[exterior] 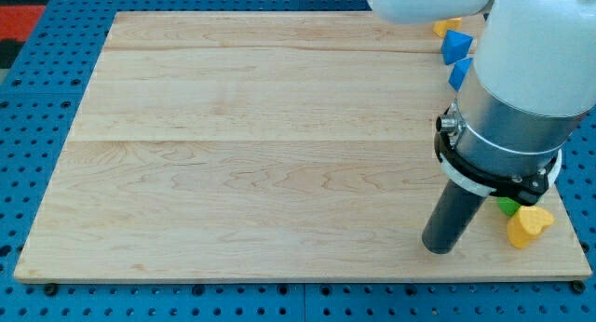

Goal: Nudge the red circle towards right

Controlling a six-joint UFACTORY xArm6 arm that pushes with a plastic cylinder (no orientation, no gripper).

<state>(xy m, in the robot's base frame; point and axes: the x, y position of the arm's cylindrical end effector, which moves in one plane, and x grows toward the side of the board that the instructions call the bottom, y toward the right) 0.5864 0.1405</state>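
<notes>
No red circle shows in the camera view; the arm's white and grey body [521, 71] covers the board's right side and may hide it. My tip [438, 248] rests on the wooden board [261, 145] near the view's bottom right. A yellow heart-shaped block [528, 225] lies just right of the tip. A green block [507, 207] peeks out between the rod and the yellow heart. Near the view's top right, a blue block [456, 46] and a second blue block [460, 73] sit beside a yellow block [446, 27], partly hidden by the arm.
The board lies on a blue perforated table [37, 99]. The board's right edge runs close behind the blocks at the view's right. A red patch [17, 24] shows at the view's top left.
</notes>
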